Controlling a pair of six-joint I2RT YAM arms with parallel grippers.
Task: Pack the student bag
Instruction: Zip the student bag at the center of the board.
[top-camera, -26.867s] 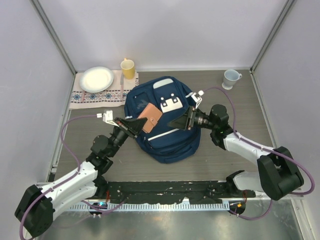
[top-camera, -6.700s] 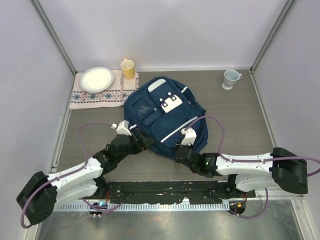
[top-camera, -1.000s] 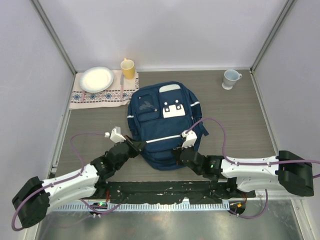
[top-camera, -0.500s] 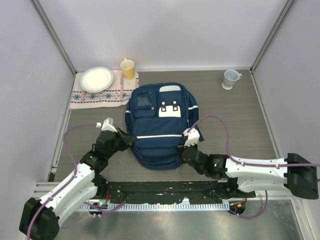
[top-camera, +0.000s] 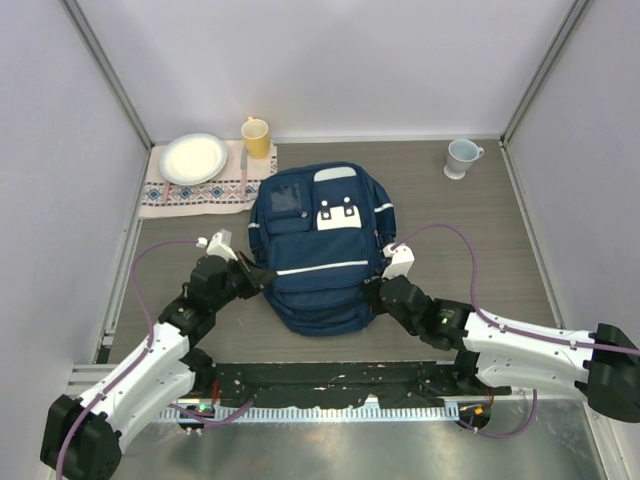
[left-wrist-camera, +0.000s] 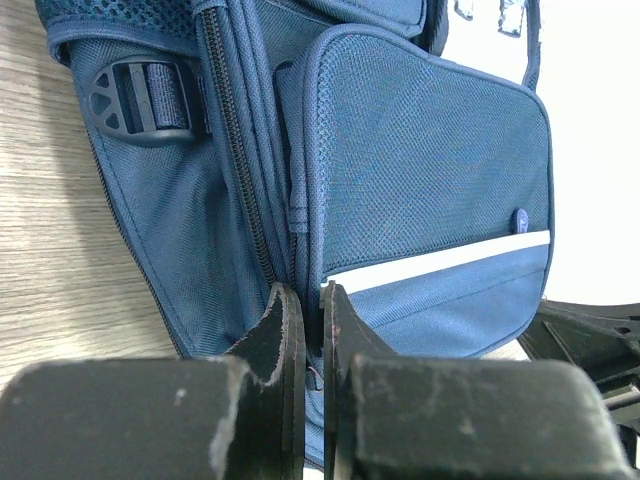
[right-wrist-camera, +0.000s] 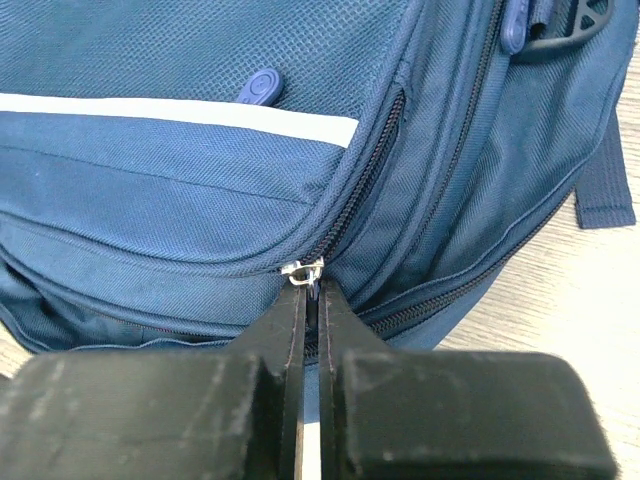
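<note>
The student bag (top-camera: 318, 262), navy blue with white stripes and a white buckled flap, lies flat in the middle of the table. At the bag's left side my left gripper (top-camera: 263, 276) is shut on a fold of bag fabric (left-wrist-camera: 300, 215) beside a zipper line, seen close up in the left wrist view at the left gripper (left-wrist-camera: 312, 300). My right gripper (top-camera: 376, 291) is at the bag's lower right side. In the right wrist view the right gripper (right-wrist-camera: 313, 292) is shut on a small metal zipper pull (right-wrist-camera: 303, 269) at the end of a closed zipper.
A white plate (top-camera: 193, 157) rests on a patterned cloth (top-camera: 190, 192) at the back left, with a yellow cup (top-camera: 256, 137) beside it. A pale mug (top-camera: 461, 156) stands at the back right. Grey walls and frame posts enclose the table.
Both grippers closed on the bag. The left one shifted left and down, the right one moved right and down along the bag's side. The bag turned slightly and squared up.
</note>
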